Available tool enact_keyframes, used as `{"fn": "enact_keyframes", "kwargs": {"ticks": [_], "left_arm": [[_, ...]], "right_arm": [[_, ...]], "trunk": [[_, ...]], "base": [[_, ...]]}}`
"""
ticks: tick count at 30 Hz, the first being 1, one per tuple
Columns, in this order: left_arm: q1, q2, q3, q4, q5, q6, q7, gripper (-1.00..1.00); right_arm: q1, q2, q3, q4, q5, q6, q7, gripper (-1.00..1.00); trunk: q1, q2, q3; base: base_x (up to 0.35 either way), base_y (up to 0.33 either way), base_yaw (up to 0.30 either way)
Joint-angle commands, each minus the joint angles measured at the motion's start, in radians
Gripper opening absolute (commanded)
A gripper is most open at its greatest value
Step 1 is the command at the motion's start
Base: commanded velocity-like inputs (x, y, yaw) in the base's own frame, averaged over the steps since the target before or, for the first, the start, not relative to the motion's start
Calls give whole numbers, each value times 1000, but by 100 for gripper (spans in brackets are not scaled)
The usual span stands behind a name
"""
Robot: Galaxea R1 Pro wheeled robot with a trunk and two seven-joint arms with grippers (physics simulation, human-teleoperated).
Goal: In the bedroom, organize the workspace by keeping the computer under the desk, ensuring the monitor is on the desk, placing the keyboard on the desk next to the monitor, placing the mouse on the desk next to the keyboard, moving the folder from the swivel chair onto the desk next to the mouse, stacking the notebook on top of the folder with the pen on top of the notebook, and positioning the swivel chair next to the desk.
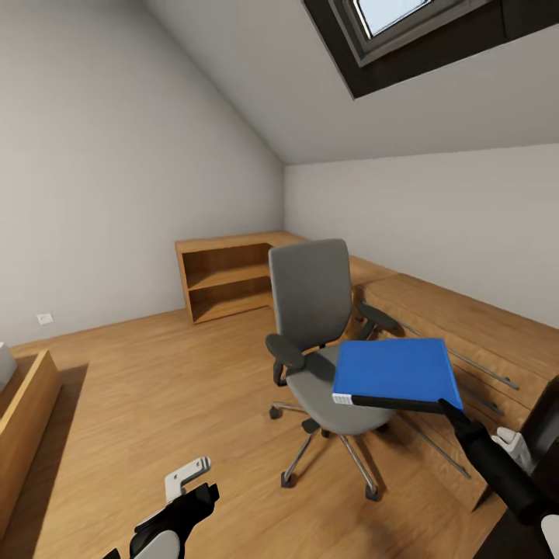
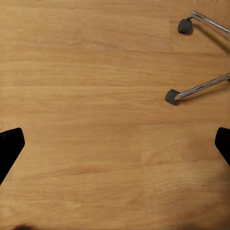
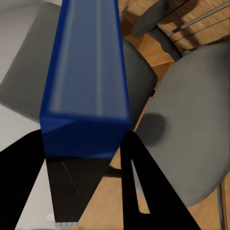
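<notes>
The grey swivel chair (image 1: 310, 295) stands mid-room on the wood floor, its seat (image 3: 191, 124) below my right hand. The flat blue folder (image 1: 396, 369) hangs level just above the seat's right side. My right gripper (image 1: 452, 409) is shut on the folder's near right corner. In the right wrist view the folder (image 3: 88, 72) runs out from between the black fingers of that gripper (image 3: 84, 148). My left gripper (image 1: 190, 483) is low at the front left, open and holding nothing (image 2: 115, 146), over bare floor beside the chair's chrome legs and castors (image 2: 196, 88).
A light-wood open shelf unit (image 1: 225, 276) stands in the far corner. A low wooden drawer run (image 1: 466, 326) lines the right wall behind the chair. Another wooden piece (image 1: 23, 404) sits at the left edge. A skylight (image 1: 388, 15) is overhead.
</notes>
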Motion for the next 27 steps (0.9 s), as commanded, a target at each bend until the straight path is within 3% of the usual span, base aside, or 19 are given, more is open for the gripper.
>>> {"fn": "enact_keyframes", "kwargs": {"ticks": [1,13,15,19,27], "left_arm": [[-1,1,-1,-1,0,8,5,100],[-1,0,-1,-1,-2,8,5,100],[-1,0,-4,-1,-2,8,5,100],[-1,0,-4,-1,-1,8,5,100],[-1,0,-4,-1,-1,8,5,100]], "right_arm": [[-1,0,-2,0,-2,7,6,-100],[-1,1,-2,1,-4,46,15,-100],[-1,3,-32,2,-4,66,16,-100],[-1,4,-48,3,-4,68,16,-100],[0,3,-48,3,-4,68,16,-100]], "trunk": [[-4,7,2],[-50,91,40],[-58,105,46],[-73,133,59],[-104,189,84]], "base": [[0,0,0],[0,0,0],[-76,0,0],[-100,0,0],[-36,0,0]]}}
